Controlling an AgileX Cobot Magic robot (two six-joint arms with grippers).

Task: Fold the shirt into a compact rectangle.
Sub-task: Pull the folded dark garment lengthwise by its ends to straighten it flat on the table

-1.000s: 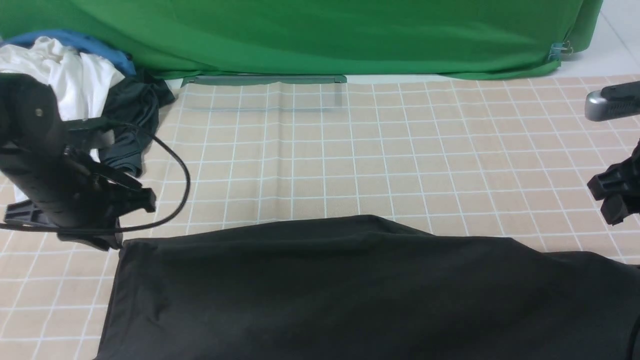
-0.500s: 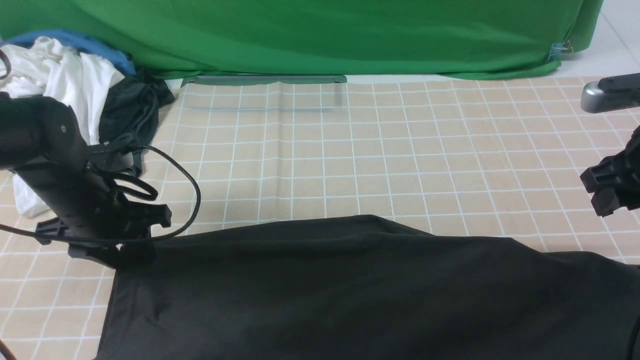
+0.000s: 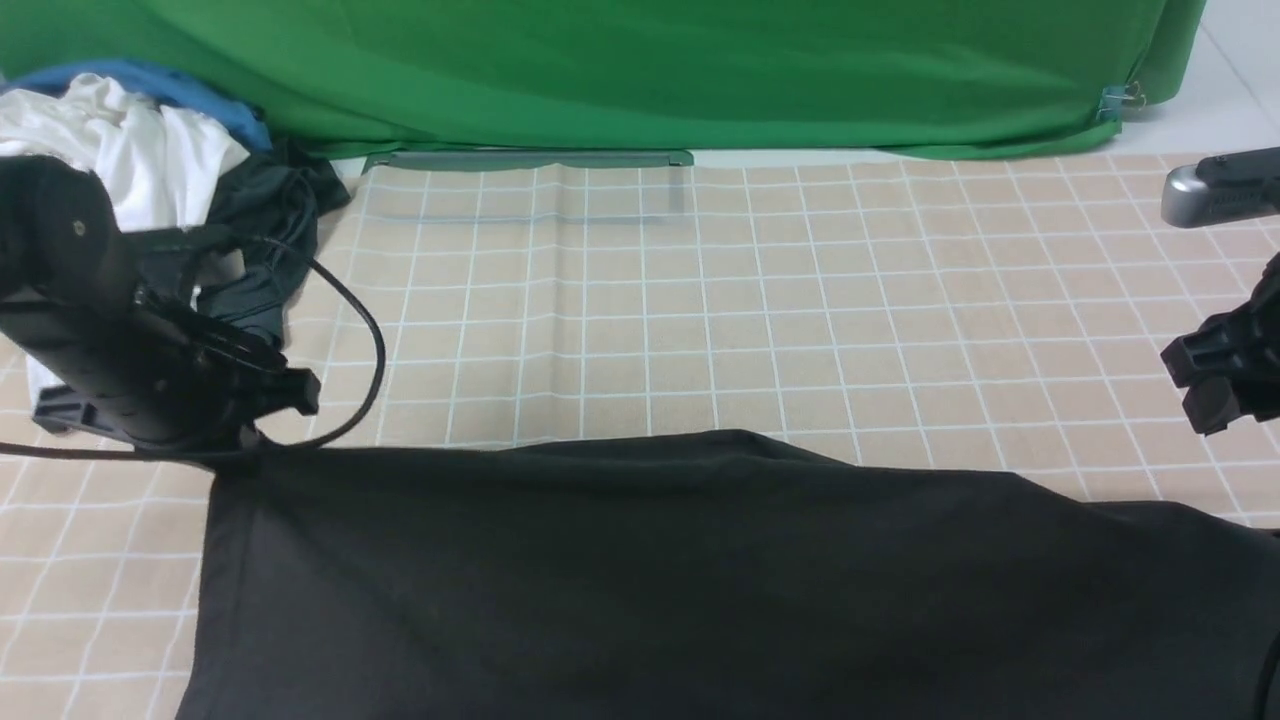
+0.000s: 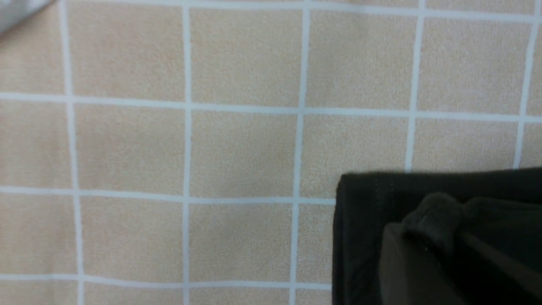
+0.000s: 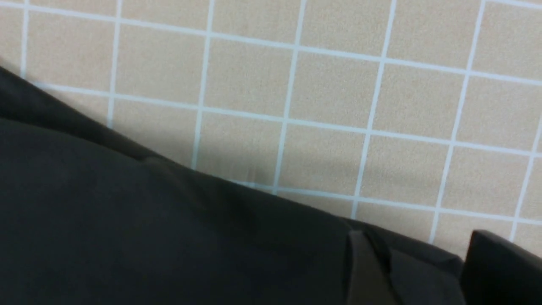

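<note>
Black shirt (image 3: 700, 580) x1; L pincer (image 3: 240, 448) nips corner, R pincer (image 3: 1215, 390) spread.

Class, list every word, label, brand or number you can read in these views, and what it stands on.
None can be read. The shirt shows only plain dark fabric, the checked tablecloth only white grid lines, and the green backdrop is bare of print.

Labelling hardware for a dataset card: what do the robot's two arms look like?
The left arm is matte black, bulky and rounded, with a black cable looping off it. The right arm shows black blocky parts and a silver-grey rounded cap.
</note>
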